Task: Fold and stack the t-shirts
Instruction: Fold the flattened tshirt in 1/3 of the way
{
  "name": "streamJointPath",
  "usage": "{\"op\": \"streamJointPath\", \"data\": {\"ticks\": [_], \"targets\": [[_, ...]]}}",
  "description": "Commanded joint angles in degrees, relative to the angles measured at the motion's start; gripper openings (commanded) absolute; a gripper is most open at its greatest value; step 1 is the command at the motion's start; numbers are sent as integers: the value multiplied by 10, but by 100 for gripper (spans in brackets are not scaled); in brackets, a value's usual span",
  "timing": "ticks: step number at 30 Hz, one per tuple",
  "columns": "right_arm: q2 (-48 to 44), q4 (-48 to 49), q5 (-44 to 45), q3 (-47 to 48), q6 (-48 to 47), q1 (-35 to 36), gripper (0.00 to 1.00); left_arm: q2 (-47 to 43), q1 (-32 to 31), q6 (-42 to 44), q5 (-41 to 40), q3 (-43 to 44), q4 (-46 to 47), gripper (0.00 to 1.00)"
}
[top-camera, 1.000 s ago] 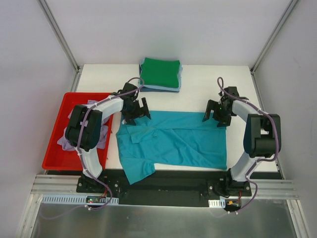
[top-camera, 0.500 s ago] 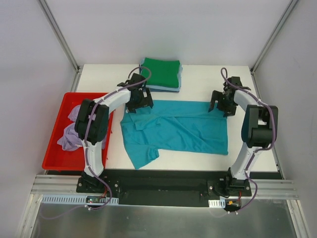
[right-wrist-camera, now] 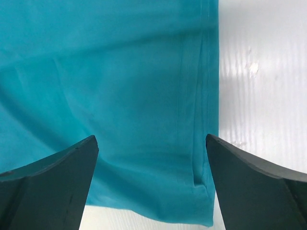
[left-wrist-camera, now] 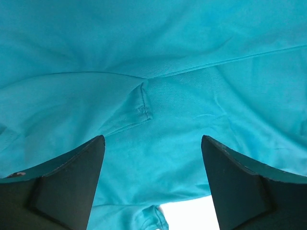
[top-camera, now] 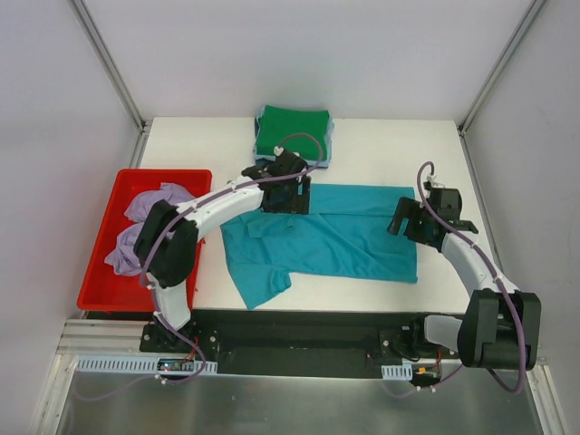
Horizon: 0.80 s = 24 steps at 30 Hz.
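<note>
Left gripper (top-camera: 292, 198) and right gripper (top-camera: 408, 220), both wide open, hover over the teal cotton t-shirt (top-camera: 344, 245) lying partly folded.

Beneath the left gripper (left-wrist-camera: 152, 140), the teal t-shirt (left-wrist-camera: 201, 96) is seen as soft, matt knit cloth; beside the right gripper (right-wrist-camera: 151, 139), the desk (right-wrist-camera: 259, 72) is shown smooth, faintly ribbed.

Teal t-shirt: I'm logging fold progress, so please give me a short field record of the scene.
teal t-shirt: partly folded on table
left gripper: open, over the shirt
right gripper: open, over the shirt's right edge
folded stack: green on top, far side
red tray: holds lavender shirt
</note>
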Motion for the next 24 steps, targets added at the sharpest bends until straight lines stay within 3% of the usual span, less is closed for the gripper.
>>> {"op": "streamJointPath", "data": {"ticks": [1, 10, 11, 24], "targets": [[-10, 23, -21, -25, 15, 0, 96, 77, -5, 12, 55, 34, -19, 75], [22, 8, -19, -18, 15, -3, 96, 121, -6, 15, 46, 49, -20, 49], [25, 8, -18, -17, 15, -3, 96, 127, -6, 16, 45, 53, -21, 42], [38, -7, -1, -10, 15, -8, 96, 156, -6, 18, 40, 65, -25, 33]]}}
